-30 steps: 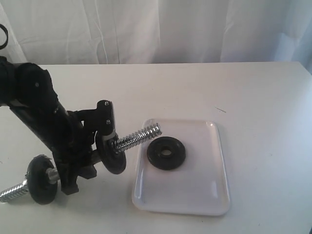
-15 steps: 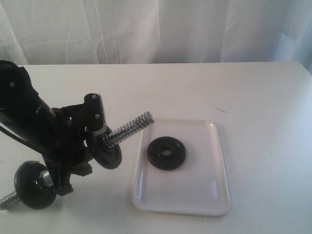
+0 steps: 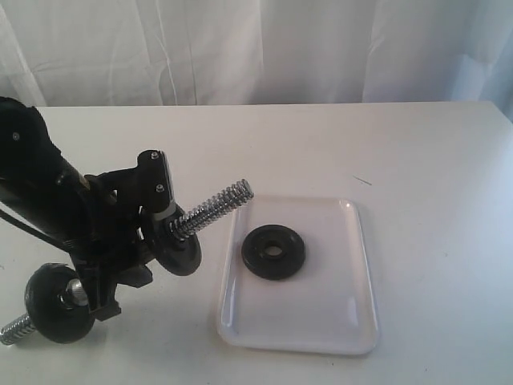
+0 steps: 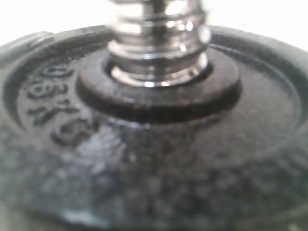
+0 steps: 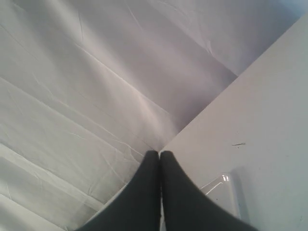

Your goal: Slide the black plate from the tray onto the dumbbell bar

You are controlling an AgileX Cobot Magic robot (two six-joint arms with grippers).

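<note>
The black plate [image 3: 273, 252] lies flat in the white tray [image 3: 337, 321], toward its far left part. My left gripper [image 3: 119, 269] is shut on the dumbbell bar [image 3: 210, 210] between its two black discs and holds it tilted. The bar's threaded free end points up and right, just short of the tray's far left corner. One mounted disc [image 3: 173, 245] sits below that thread; the other disc [image 3: 56, 303] is low near the table. In the left wrist view a mounted disc [image 4: 154, 144] and the chrome thread [image 4: 156, 43] fill the picture, hiding the jaws. My right gripper [image 5: 160, 155] is shut on nothing, out of the exterior view.
The white table [image 3: 417, 160] runs back to a white curtain [image 3: 256, 48]. The right wrist view shows a tray corner [image 5: 224, 185] beside the fingers and a small dark mark [image 5: 238, 144] on the table.
My left arm has drawn the bar to the left and tilted it more steeply. Its threaded end has come off the tray's corner. The black plate has not moved.
</note>
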